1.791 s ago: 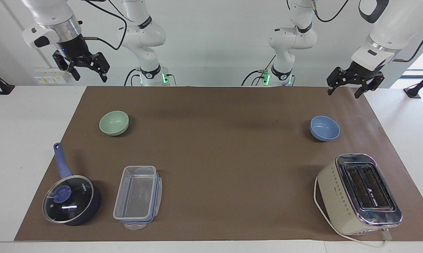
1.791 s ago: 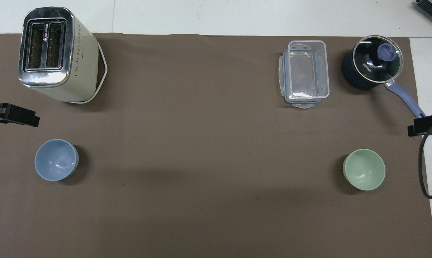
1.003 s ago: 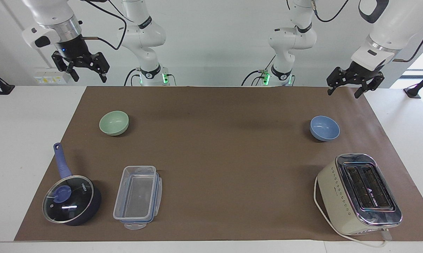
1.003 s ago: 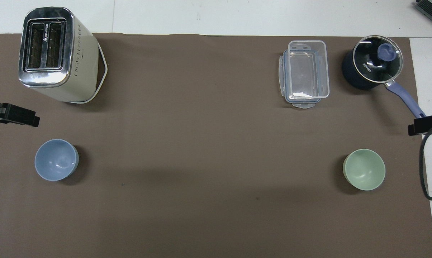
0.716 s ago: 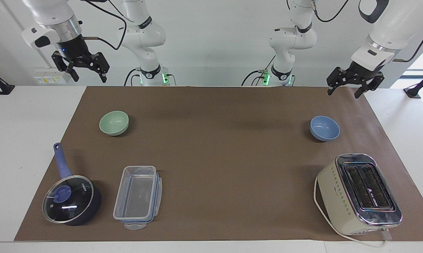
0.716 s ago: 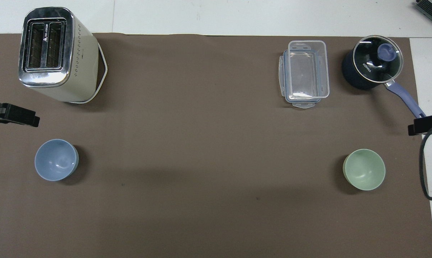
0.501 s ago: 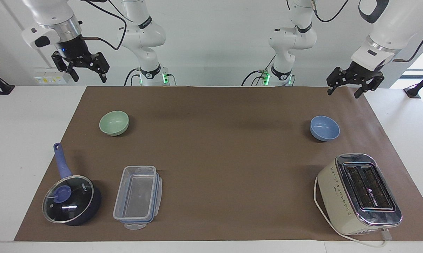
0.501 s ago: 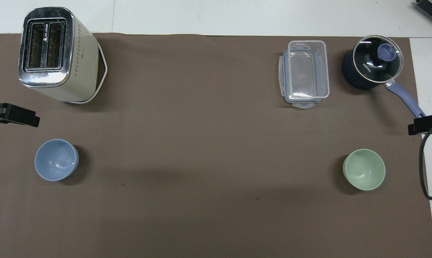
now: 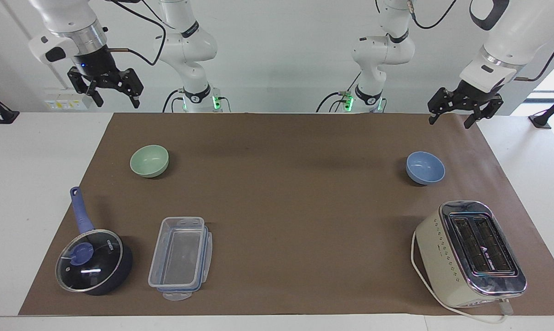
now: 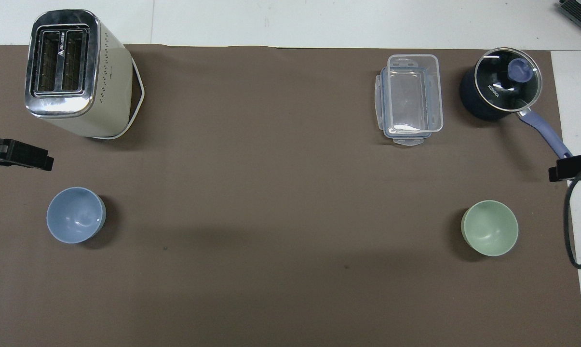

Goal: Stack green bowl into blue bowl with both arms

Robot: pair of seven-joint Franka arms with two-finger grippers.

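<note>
The green bowl (image 9: 149,160) stands upright and empty on the brown mat toward the right arm's end; it also shows in the overhead view (image 10: 489,228). The blue bowl (image 9: 425,168) stands upright and empty toward the left arm's end, also seen from overhead (image 10: 75,215). My right gripper (image 9: 119,100) is open and empty, high over the right arm's end of the mat, apart from the green bowl. My left gripper (image 9: 450,122) is open and empty, raised over the left arm's end of the mat, apart from the blue bowl.
A dark blue saucepan with a glass lid (image 9: 90,259) and a clear plastic box (image 9: 180,257) stand farther from the robots than the green bowl. A cream toaster (image 9: 470,253) stands farther out than the blue bowl. The brown mat (image 9: 295,184) covers the table.
The right gripper has not moved. The bowls and the left gripper have not moved.
</note>
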